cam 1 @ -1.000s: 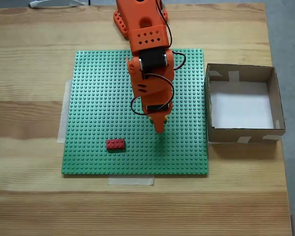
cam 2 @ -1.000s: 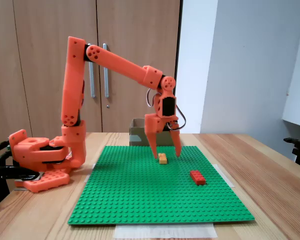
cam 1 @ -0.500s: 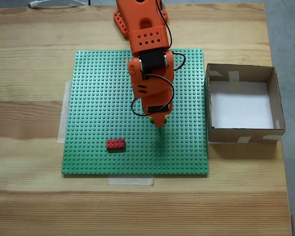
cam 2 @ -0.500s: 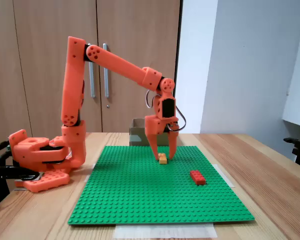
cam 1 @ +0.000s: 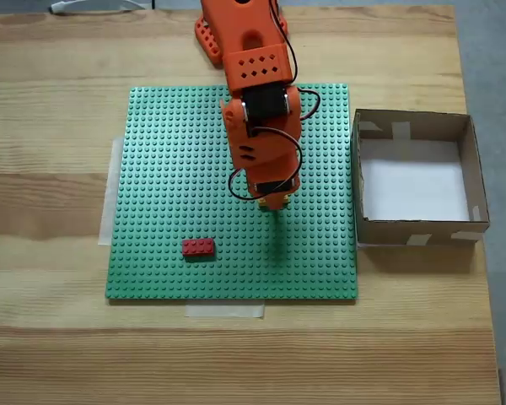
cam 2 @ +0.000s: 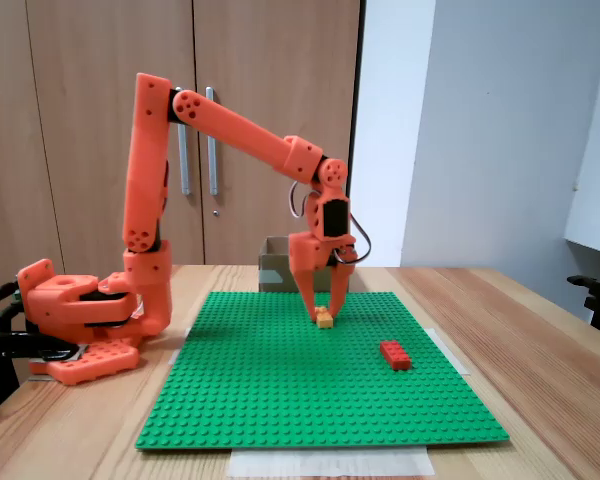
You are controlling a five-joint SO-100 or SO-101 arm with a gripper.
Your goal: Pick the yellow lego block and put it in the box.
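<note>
At mid-frame on the green baseplate (cam 2: 310, 390) we see the orange arm (cam 2: 230, 130) pointing down, its gripper (cam 2: 323, 312) closed to a narrow gap and pinching the yellow lego block (cam 2: 324, 319). The small block sits tilted at the plate's surface. From above, the arm (cam 1: 257, 101) hides most of it. The box (cam 1: 468, 169) stands at the right edge; a red brick (cam 1: 198, 247) lies lower left.

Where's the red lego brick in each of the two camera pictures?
Fixed view from above: the red brick lies low and left on the green baseplate, near its bottom edge.
Fixed view from the side: the red brick lies right of centre.
Shared landmark: the gripper, with the yellow lego block between its jaws.
</note>
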